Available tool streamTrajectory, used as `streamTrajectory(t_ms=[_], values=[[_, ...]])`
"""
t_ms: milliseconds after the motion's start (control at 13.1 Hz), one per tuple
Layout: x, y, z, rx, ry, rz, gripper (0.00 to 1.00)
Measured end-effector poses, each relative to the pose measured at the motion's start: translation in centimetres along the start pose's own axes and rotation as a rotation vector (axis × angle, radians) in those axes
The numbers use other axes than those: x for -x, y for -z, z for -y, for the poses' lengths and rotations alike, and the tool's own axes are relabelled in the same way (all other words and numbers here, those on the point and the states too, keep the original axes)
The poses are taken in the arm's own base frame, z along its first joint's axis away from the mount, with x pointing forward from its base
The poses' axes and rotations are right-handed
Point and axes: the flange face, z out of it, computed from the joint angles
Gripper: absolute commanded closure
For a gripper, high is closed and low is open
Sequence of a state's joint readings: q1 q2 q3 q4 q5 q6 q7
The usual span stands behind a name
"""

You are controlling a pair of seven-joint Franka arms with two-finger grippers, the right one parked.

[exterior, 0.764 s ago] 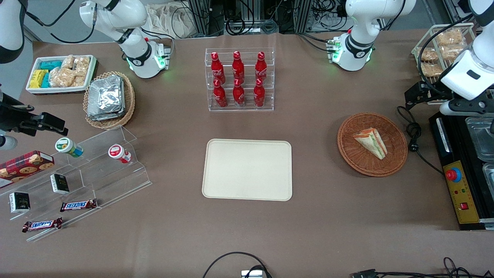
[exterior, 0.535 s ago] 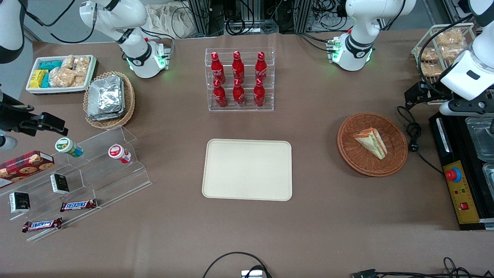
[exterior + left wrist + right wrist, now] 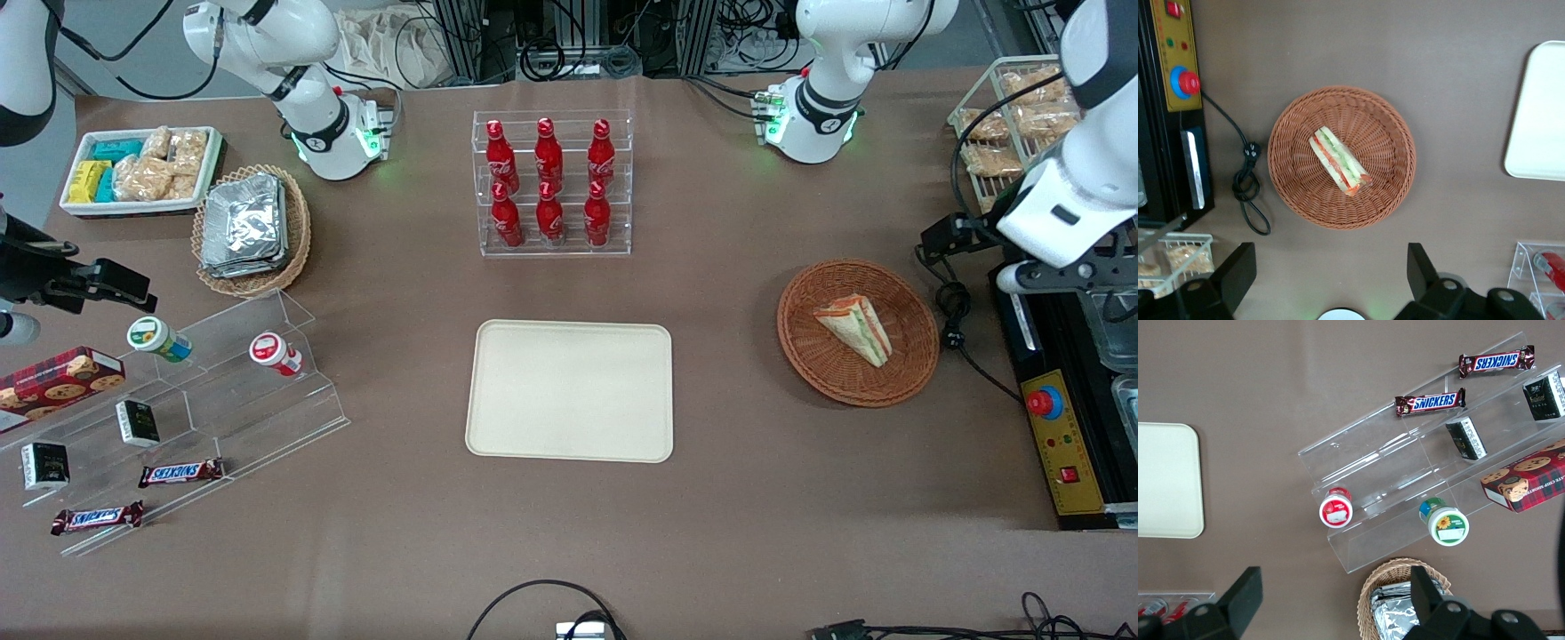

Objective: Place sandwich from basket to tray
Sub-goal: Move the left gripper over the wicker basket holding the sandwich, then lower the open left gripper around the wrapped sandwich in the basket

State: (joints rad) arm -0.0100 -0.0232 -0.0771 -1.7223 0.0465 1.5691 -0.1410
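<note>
The sandwich [image 3: 855, 327] [image 3: 1339, 161], a pale wedge with red, orange and green filling, lies in the round reddish-brown wicker basket [image 3: 827, 378] [image 3: 1291, 193] toward the working arm's end of the table. The cream tray [image 3: 569, 391] [image 3: 1541, 120] sits mid-table with nothing on it. My left gripper [image 3: 948, 236] [image 3: 1330, 270] hangs well above the table beside the basket, a little farther from the front camera than it. Its black fingers [image 3: 1238, 270] stand wide apart, open, with nothing between them.
A black control box with a red button [image 3: 1045, 402] and a coiled cable [image 3: 953, 311] lie beside the basket. A wire rack of snack packs [image 3: 1005, 116] stands past them. A clear rack of red bottles [image 3: 551, 182] stands farther from the front camera than the tray.
My left arm and gripper have shifted slightly toward the basket and the front camera. The sandwich, basket and tray have not moved.
</note>
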Motion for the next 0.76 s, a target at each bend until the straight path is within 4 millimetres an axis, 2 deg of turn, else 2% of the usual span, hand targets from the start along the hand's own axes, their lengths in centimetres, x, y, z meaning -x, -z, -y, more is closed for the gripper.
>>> streamTrajectory(t_ms=[382,764], values=[[0.8,-7.0,-0.3,-0.007,0.172,0.005,0.00],[2.1,-12.4,0.0,-0.007,0.319,0.003,0.00]])
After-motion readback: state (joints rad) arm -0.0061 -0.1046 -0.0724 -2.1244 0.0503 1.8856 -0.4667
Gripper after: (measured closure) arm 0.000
